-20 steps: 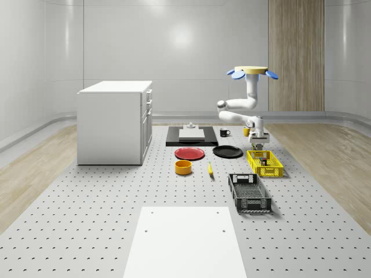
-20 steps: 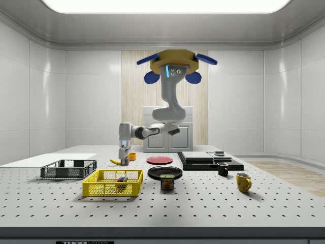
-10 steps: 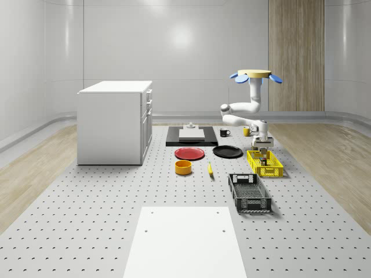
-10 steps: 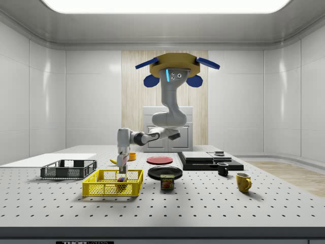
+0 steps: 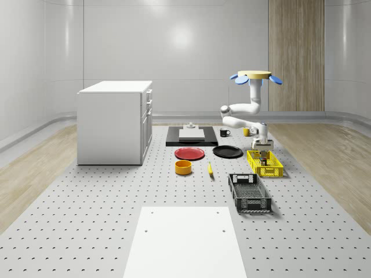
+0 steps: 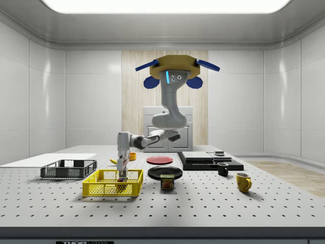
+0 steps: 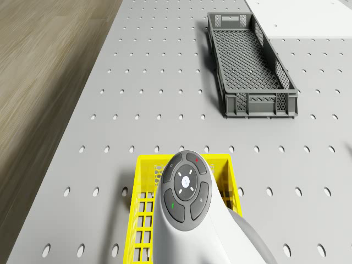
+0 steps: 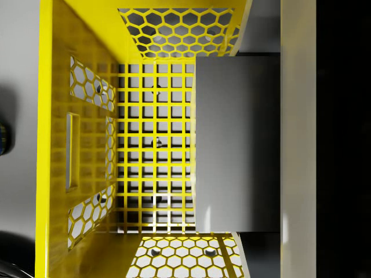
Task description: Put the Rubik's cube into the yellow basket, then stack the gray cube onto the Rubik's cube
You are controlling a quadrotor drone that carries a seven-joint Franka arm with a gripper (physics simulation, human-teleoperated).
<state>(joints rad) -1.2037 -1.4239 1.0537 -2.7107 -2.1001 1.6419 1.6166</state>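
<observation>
Half the task looked done: the Rubik's cube (image 6: 122, 180) lay in the yellow basket (image 6: 101, 189), just below my end effector (image 6: 122, 172), which gripped the gray cube (image 8: 236, 142) inside the basket walls. My drone (image 6: 176, 66) hovered high, off to one side. Next I needed to lower squarely, then release.

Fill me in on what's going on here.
The drone hovers above the table, near the black plate. Its arm reaches down so that the tool is lowered into the yellow basket. The Rubik's cube already lies in the basket. The wrist view shows the gray cube right under the tool, so the stacking step appears underway.
</observation>
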